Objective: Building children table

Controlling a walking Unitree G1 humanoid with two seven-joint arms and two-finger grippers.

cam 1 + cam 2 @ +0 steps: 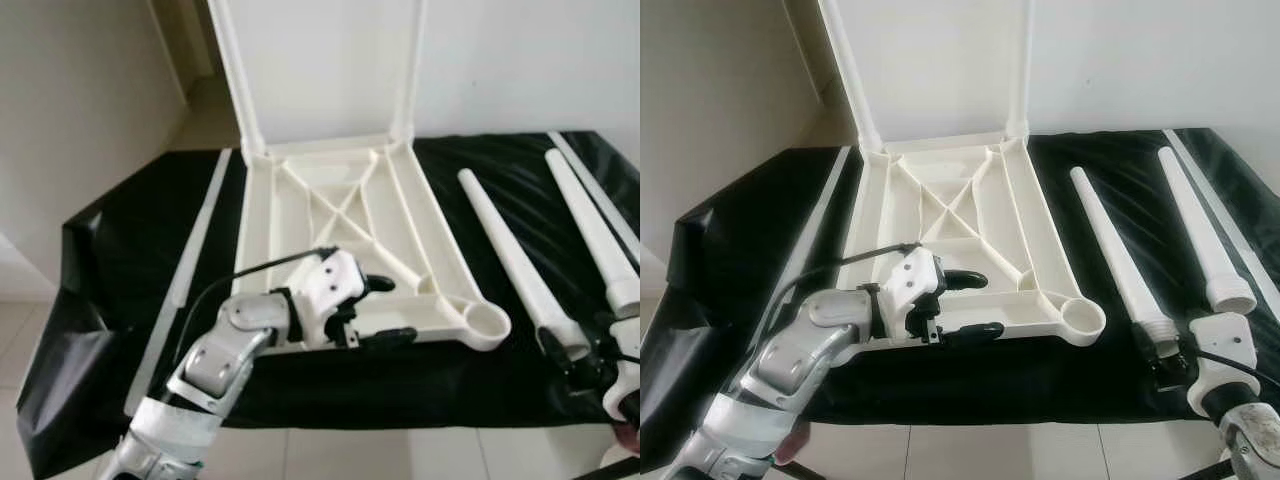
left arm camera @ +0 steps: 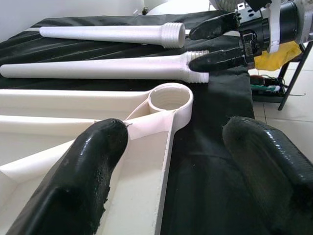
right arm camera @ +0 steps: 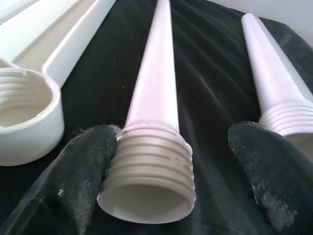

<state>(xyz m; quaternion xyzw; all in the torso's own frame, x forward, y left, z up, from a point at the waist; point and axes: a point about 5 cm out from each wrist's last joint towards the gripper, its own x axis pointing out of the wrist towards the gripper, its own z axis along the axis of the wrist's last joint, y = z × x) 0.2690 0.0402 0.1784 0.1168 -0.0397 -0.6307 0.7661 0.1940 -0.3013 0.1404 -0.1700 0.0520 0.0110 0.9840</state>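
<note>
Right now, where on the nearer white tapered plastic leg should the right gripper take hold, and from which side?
Probably at the threaded thick end of the white tapered plastic leg, coming from the table's near edge. The leg lies flat on the black cloth with that end toward the robot, and the open right gripper already straddles it. Beside it lies a second leg, so close carefully.
</note>
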